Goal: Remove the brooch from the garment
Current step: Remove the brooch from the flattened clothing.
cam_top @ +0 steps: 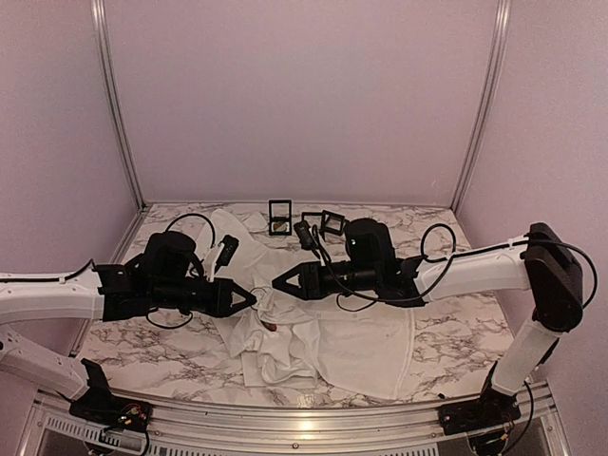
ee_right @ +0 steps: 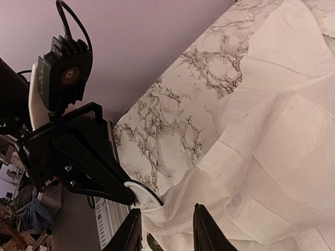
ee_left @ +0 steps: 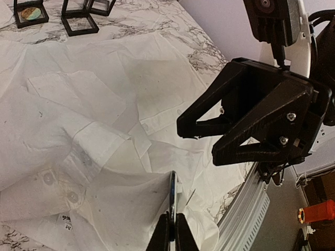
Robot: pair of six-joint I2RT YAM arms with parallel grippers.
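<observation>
Brooch — the small brownish speck, I reckon — sits on the rumpled white thin-cloth button-up shirt on the marbled surface, my left tool clenching a raised fold to steady it while the right tool hovers released beside it.
</observation>
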